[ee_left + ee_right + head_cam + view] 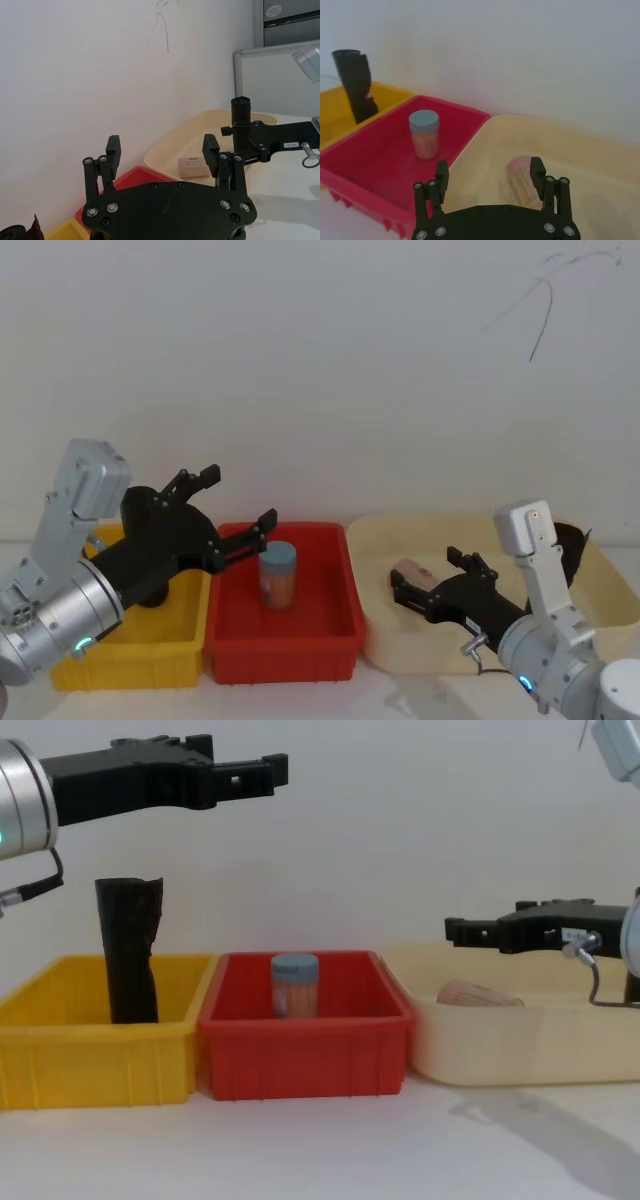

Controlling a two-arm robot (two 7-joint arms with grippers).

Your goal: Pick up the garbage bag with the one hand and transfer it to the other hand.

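garbage bag (128,949) upright, ragged end up

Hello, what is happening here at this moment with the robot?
Nothing is held at the moment. The garbage bag stands upright in the yellow bin. The left gripper hangs open, high above the bins, and the right gripper is open over the beige tray, above a pinkish roll. A jar with a blue lid sits in the red bin.
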